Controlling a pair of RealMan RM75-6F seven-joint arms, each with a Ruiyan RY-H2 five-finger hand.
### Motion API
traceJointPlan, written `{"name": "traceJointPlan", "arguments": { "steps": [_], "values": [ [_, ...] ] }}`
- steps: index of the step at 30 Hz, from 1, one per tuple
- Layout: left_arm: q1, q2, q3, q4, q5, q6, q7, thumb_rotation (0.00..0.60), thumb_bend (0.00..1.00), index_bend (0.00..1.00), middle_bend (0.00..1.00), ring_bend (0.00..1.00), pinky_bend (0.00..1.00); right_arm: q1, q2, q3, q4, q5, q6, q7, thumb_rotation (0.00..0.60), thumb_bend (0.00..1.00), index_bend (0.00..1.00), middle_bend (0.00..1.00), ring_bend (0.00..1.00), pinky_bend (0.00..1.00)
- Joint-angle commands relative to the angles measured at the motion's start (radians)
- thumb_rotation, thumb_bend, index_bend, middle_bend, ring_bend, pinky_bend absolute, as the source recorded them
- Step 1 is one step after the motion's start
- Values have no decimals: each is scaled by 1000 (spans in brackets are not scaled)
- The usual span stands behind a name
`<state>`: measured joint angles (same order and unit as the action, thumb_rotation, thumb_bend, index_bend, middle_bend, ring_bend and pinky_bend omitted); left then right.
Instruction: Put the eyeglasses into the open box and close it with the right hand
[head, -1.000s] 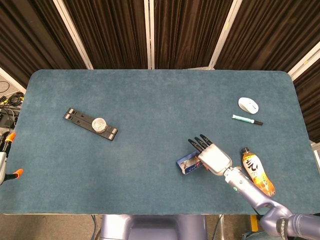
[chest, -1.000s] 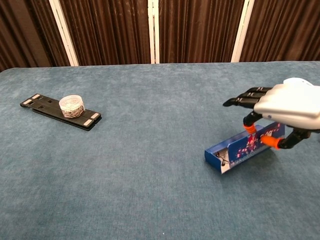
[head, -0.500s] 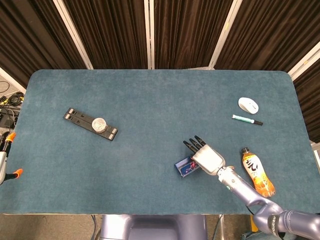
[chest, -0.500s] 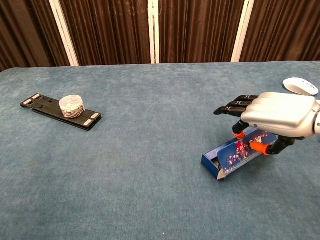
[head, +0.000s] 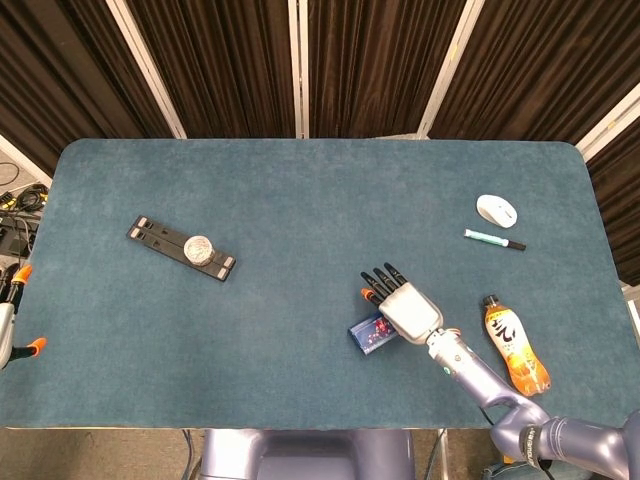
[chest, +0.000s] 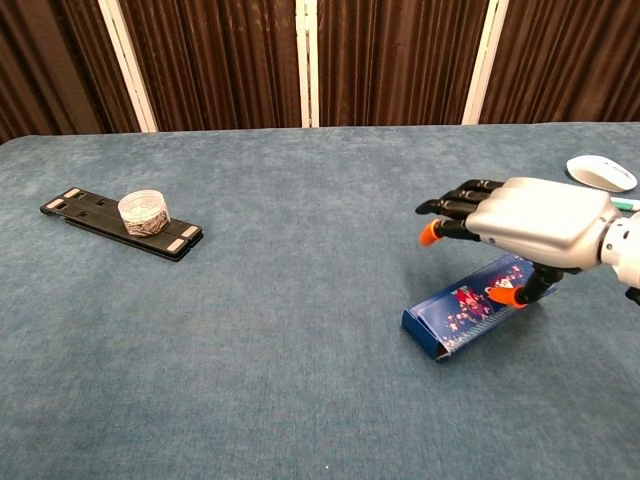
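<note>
The blue box (chest: 462, 318) with a patterned lid lies on the table near the front right, and its lid is down flat. In the head view the box (head: 366, 336) peeks out from under my hand. My right hand (chest: 530, 220) hovers over the box's right end with its fingers stretched out to the left. Its orange thumb tip (chest: 506, 297) touches the lid. From above, the right hand (head: 404, 306) covers the box's right end. The eyeglasses are not visible. My left hand shows only at the left edge of the head view.
A black tray (head: 150, 232) with a small clear jar (chest: 142, 211) lies at the left. At the right are a white mouse (head: 496, 210), a pen (head: 494, 239) and an orange drink bottle (head: 515, 343) beside my right forearm. The table (head: 300, 200) is blue cloth.
The box's lid has swung down from standing open to flat. My right hand has moved left over the box and its fingers have stretched out further.
</note>
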<state>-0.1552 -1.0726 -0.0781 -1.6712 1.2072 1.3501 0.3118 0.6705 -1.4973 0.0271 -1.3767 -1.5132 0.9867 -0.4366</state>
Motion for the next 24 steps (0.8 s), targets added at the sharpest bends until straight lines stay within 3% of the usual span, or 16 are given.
{"name": "traceJointPlan", "arguments": {
  "steps": [1, 6, 9, 15, 18, 24],
  "values": [
    [-1, -1, -1, 2, -2, -1, 0, 600, 0, 0, 0, 0, 0, -5, 1, 10, -10, -16, 33, 21, 600, 157, 155, 0, 0, 0],
    [-3, -4, -2, 5, -7, -4, 2, 600, 0, 0, 0, 0, 0, -9, 44, 26, -71, -36, 74, 55, 600, 153, 138, 0, 0, 0],
    [-3, -5, -1, 4, -5, -3, 7, 600, 0, 0, 0, 0, 0, -12, 115, 35, -154, -37, 84, 70, 600, 141, 119, 0, 0, 0],
    [0, -3, 2, -1, 2, 5, 7, 600, 0, 0, 0, 0, 0, -2, 206, -17, -211, 6, -46, 91, 600, 73, 20, 0, 0, 0],
    [-1, -5, 3, -1, 2, 4, 11, 600, 0, 0, 0, 0, 0, 17, 212, -43, -193, -4, -111, 157, 600, 47, 0, 0, 0, 0],
    [-2, -7, 1, 0, -4, 2, 14, 600, 0, 0, 0, 0, 0, 39, 150, -53, -94, -40, -134, 197, 600, 45, 0, 0, 0, 0]
  ]
}}
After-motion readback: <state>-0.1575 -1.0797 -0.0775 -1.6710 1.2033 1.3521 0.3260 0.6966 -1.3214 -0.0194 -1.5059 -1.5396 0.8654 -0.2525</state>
